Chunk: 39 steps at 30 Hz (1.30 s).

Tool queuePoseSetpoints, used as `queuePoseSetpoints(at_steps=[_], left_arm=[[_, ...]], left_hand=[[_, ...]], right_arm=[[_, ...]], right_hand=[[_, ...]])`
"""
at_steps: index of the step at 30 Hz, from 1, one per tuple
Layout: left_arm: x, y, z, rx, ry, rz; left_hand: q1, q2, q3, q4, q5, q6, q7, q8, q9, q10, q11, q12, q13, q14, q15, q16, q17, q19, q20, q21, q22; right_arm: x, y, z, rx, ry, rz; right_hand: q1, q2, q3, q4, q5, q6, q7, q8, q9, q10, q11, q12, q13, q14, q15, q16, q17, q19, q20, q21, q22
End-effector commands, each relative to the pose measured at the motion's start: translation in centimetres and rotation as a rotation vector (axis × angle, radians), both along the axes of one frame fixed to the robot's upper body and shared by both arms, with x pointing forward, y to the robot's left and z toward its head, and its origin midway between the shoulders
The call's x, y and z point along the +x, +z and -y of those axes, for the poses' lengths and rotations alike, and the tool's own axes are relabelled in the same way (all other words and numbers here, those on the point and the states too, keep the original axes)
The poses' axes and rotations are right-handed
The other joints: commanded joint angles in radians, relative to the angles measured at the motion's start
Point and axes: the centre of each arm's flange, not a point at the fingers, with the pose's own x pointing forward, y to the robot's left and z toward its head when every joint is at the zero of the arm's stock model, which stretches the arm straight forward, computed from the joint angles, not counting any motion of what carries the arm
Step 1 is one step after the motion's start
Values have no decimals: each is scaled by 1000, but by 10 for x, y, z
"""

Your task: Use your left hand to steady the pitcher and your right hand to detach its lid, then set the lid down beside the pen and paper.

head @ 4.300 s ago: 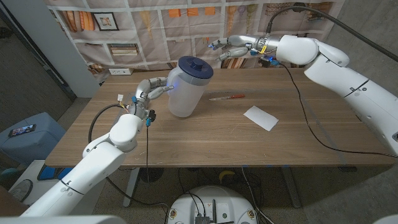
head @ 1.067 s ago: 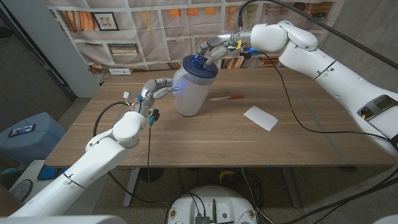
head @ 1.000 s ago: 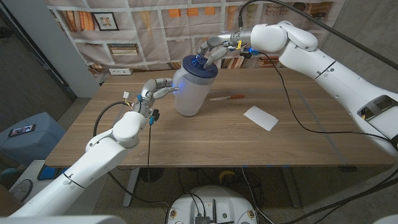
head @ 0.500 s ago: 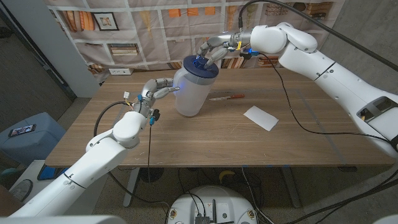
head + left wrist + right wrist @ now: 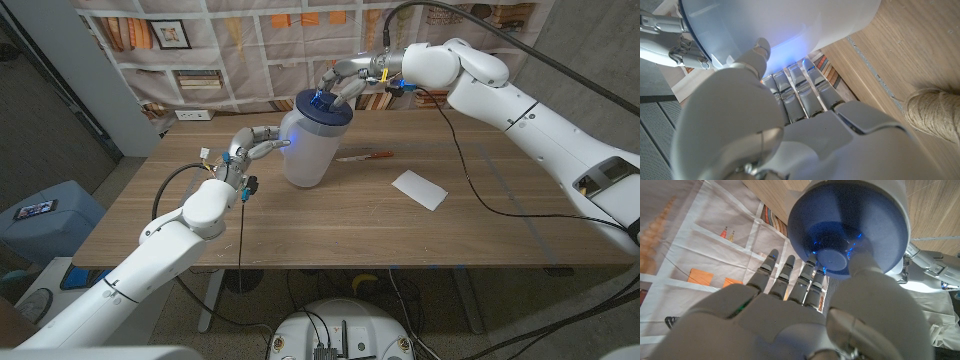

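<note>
Pitcher (image 5: 305, 150) stands upper centre of the head frame on the worktop (image 5: 330, 230), translucent white, blue lid (image 5: 321, 107) on. Left hand (image 5: 252, 146) fingers (image 5: 800, 92) lie together against its side. Right hand (image 5: 343, 80) pinches the lid's knob. Pen (image 5: 364, 156) and paper (image 5: 420, 189) lie right.

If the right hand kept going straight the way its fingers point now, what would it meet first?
The right hand already reaches the blue lid on the pitcher, so the lid's centre knob comes first; whether the fingers touch it yet is unclear.
</note>
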Motion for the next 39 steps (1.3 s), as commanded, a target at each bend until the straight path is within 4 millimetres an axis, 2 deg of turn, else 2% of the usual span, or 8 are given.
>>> queuePoseSetpoints(at_steps=[1, 11, 14, 17, 19, 29, 34, 39], left_arm=[[-1, -1, 2, -2, -2, 1], [-1, -2, 3, -2, -5, 4], [-2, -2, 4, 1, -7, 3], [-2, -3, 4, -1, -9, 3], [-2, -4, 4, -2, -9, 4], [-4, -4, 4, -4, -9, 7], [-3, -3, 5, 5, -14, 7], [-2, -2, 5, 8, -19, 5]], left_hand=[[-1, 18, 8, 4, 7, 37, 31, 5, 6, 7, -1, 1, 3, 11, -94, 3, 3, 10, -147, -5, 2], [-1, 19, 8, 3, 8, 37, 28, 4, 6, 8, -1, 1, 3, 14, -95, 4, 4, 12, -147, -5, 2], [-1, 19, 8, 3, 7, 37, 27, 4, 6, 10, -1, 1, 3, 15, -95, 4, 4, 12, -146, -5, 2], [-1, 19, 8, 3, 8, 37, 28, 4, 6, 10, -1, 1, 4, 16, -95, 4, 4, 13, -146, -4, 2], [0, 19, 8, 2, 8, 36, 26, 4, 6, 10, -3, 1, 4, 16, -95, 4, 4, 13, -146, -4, 2], [-1, 19, 9, 2, 8, 36, 28, 4, 7, 8, -3, 0, 4, 18, -95, 4, 4, 13, -147, -5, 2], [-1, 20, 9, 2, 8, 36, 27, 3, 7, 11, -2, 0, 4, 19, -95, 4, 4, 13, -147, -5, 2], [-2, 20, 8, 1, 8, 37, 26, 4, 7, 7, -5, -2, 4, 22, -96, 5, 5, 14, -147, -5, 2]], right_arm=[[0, -2, -1, 3, 6, 13], [-1, -4, -1, 27, 27, 32], [-3, -5, 0, 34, 32, 37], [-4, -7, 0, 41, 36, 42], [-4, -7, 0, 43, 37, 44], [-3, -10, 1, 65, 53, 59], [-1, -8, 2, 71, 58, 47], [-1, -5, 3, 71, 54, 33]], right_hand=[[9, 4, -5, 8, -7, 41, -6, 22, 6, 27, -4, 2, 2, 14, -79, 13, 7, 10, -4, 4, 3], [27, 13, -21, 14, -9, 103, -15, 55, 8, 92, -10, 5, 7, 43, -103, 40, 17, 28, -13, 4, 3], [33, 14, -30, 15, -9, 147, -14, 80, 14, 112, -10, 1, 7, 46, -108, 49, 22, 34, -18, 4, 3], [35, 17, -35, 17, -9, 156, -13, 87, 15, 124, -11, 1, 8, 60, -116, 58, 25, 38, -20, 4, 3], [38, 19, -43, 18, -9, 181, -13, 106, 21, 149, -11, 2, 11, 74, -123, 70, 29, 43, -24, 4, 3], [53, 25, -64, 17, -8, 233, -11, 154, 42, 205, -13, 3, 16, 104, -141, 99, 40, 62, -33, 6, 4], [68, 45, -65, 19, -7, 252, -15, 172, 49, 233, -13, 5, 18, 113, -147, 111, 43, 62, -38, 3, 4], [70, 70, -64, 26, -6, 255, -16, 176, 48, 247, -14, 4, 17, 117, -145, 117, 46, 62, -43, 2, 3]])
